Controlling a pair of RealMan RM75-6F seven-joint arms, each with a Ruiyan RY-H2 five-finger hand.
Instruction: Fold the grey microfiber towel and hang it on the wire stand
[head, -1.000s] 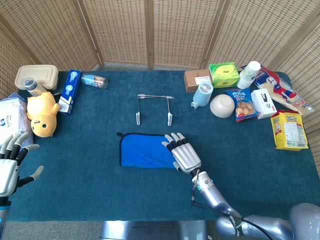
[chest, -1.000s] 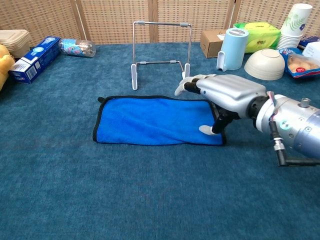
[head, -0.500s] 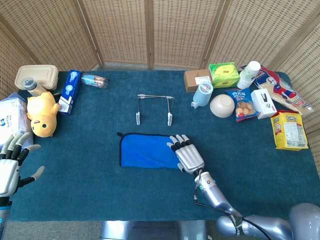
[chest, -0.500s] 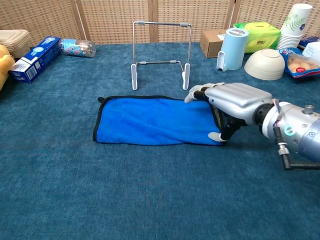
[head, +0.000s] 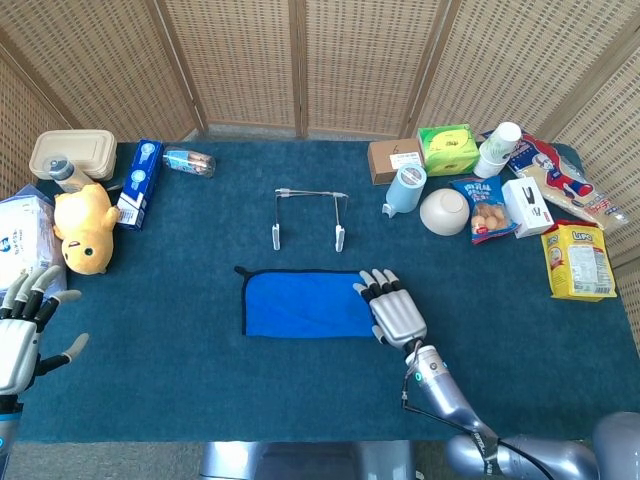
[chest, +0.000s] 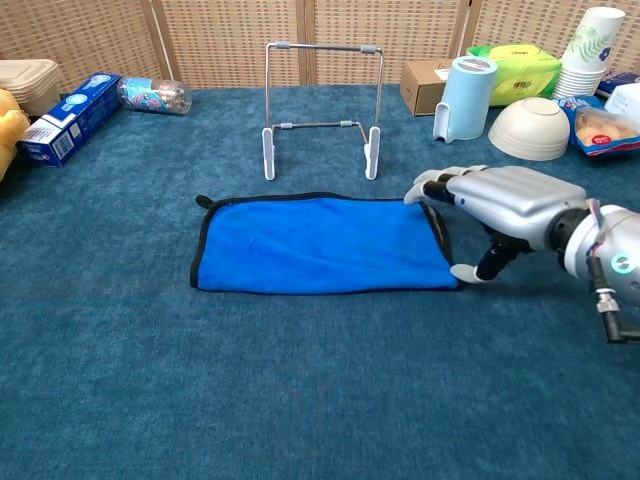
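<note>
A blue microfiber towel (head: 303, 303) (chest: 318, 245) with black trim lies flat on the teal cloth, folded into a long strip. The wire stand (head: 309, 213) (chest: 320, 95) stands upright just behind it. My right hand (head: 396, 310) (chest: 505, 200) hovers palm down at the towel's right end. Its fingertips (chest: 428, 186) reach over the towel's far right corner, and the thumb touches down beside the near right corner. Nothing is gripped in it. My left hand (head: 24, 330) is at the table's left edge, far from the towel, fingers spread and empty; only the head view shows it.
A yellow plush toy (head: 84, 228), a blue box (head: 139, 182), a bottle (head: 188, 161) and a lidded container (head: 72, 152) sit at the back left. A blue jug (head: 405, 188), a bowl (head: 444, 211), cups (head: 498, 148) and snack packs (head: 577, 260) crowd the back right.
My right hand slid to the right along the towel, from over its right part to its right end. The towel now lies flatter and reaches further right. The left hand barely moved.
</note>
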